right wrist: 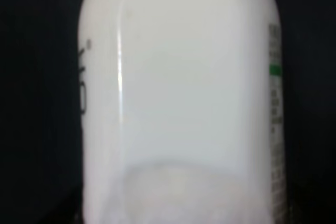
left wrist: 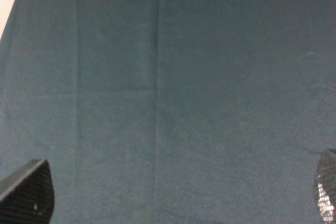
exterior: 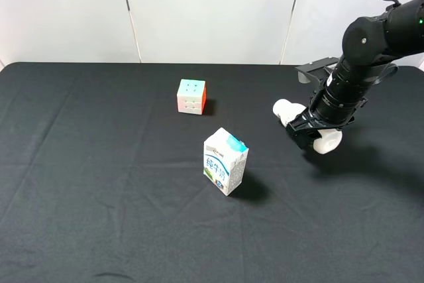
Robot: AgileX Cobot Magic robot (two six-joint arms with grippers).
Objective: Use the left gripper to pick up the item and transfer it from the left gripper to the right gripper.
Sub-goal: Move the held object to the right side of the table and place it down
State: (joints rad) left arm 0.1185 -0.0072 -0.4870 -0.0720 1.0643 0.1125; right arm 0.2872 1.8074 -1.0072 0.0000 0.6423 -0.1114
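While sideways, bottle (exterior: 322, 141) between right fingers (exterior: 299, 130)

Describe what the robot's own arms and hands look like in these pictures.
Only the right arm shows in the exterior high view: bulky, glossy black, built of rounded cylindrical segments, with a black cable looping above it, a small green light near the top and a grey bracket behind the wrist. Its right hand is black and angular. Of the left hand, only two dark, finely textured fingertips show.

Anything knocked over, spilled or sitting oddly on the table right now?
Nothing stands out. The milk carton stands upright, the puzzle cube sits flat behind it, and no spill shows on the black cloth. The bottle lies sideways only because the right tool holds it.
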